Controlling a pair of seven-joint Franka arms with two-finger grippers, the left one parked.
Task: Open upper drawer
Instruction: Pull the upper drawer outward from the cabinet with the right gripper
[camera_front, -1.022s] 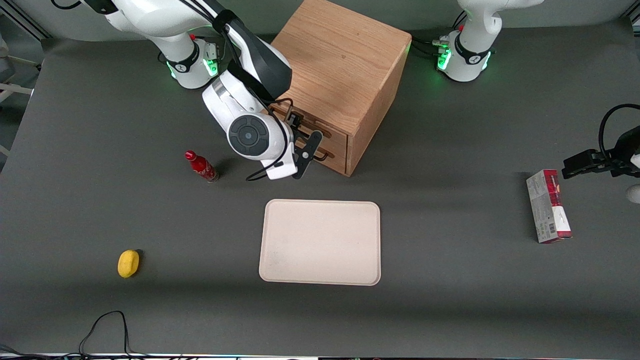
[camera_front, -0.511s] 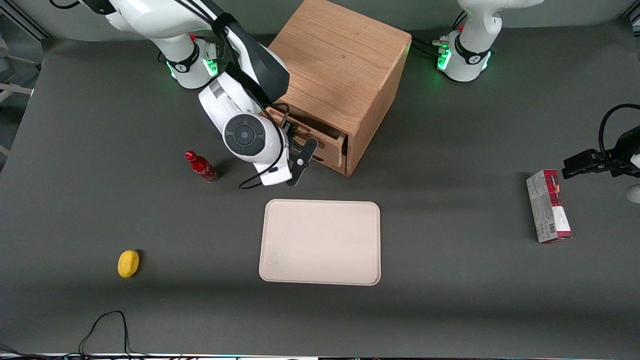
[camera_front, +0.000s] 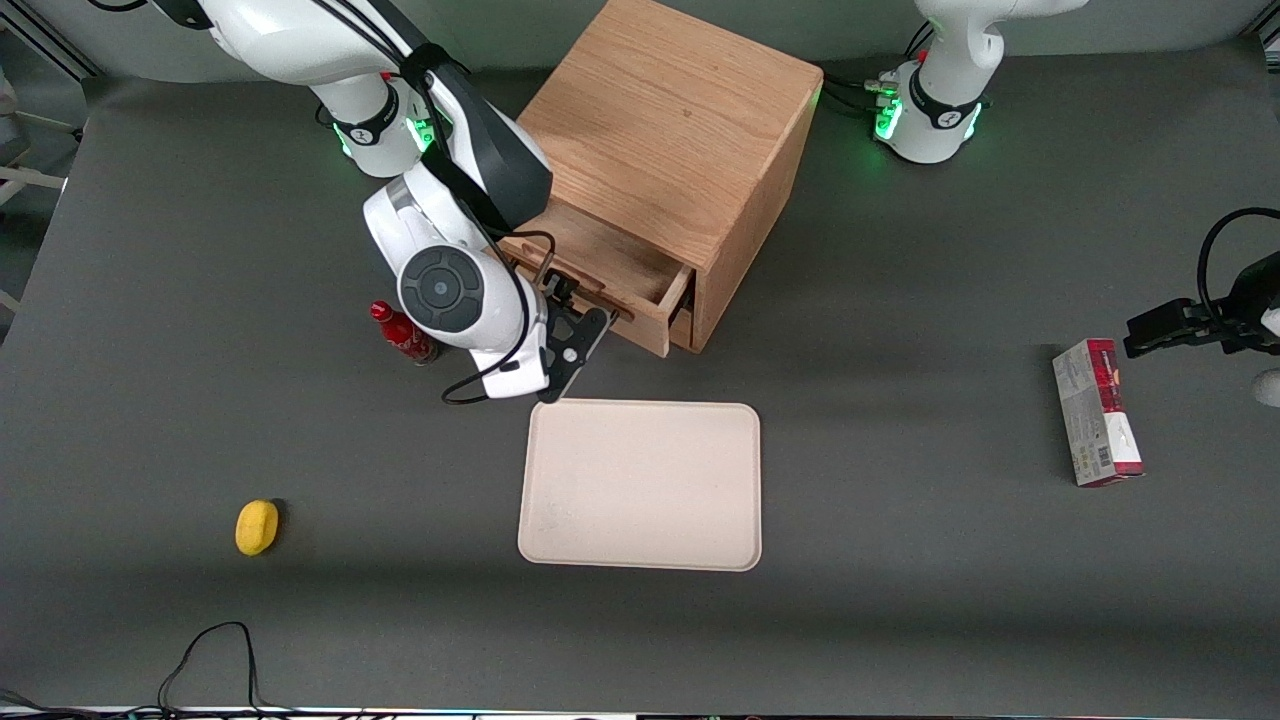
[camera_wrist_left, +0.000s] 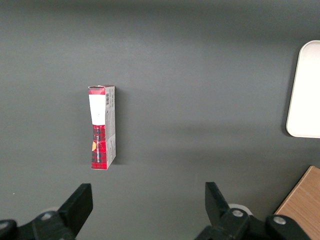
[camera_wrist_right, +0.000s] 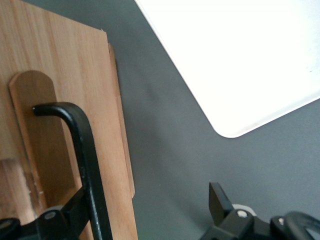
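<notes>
The upper drawer (camera_front: 612, 262) of the oak cabinet (camera_front: 670, 120) stands pulled out part way, with its shallow wooden box showing. My right gripper (camera_front: 577, 320) is in front of the drawer front, nearer the front camera. In the right wrist view the gripper (camera_wrist_right: 145, 200) is open with its fingers wide apart. The drawer's black bar handle (camera_wrist_right: 89, 165) lies between the fingers, against one finger (camera_wrist_right: 70, 212). The drawer's flat front (camera_wrist_right: 55, 65) fills much of that view. The lower drawer is almost wholly hidden under the upper one.
A beige tray (camera_front: 640, 485) lies just nearer the front camera than the gripper and also shows in the right wrist view (camera_wrist_right: 240, 55). A red bottle (camera_front: 402, 333) stands beside the arm. A yellow object (camera_front: 257, 526) lies nearer the camera. A red-white box (camera_front: 1097, 412) lies toward the parked arm's end.
The gripper has moved away from the cabinet toward the tray, drawing the handle with it. The upper drawer has slid from shut to part way open.
</notes>
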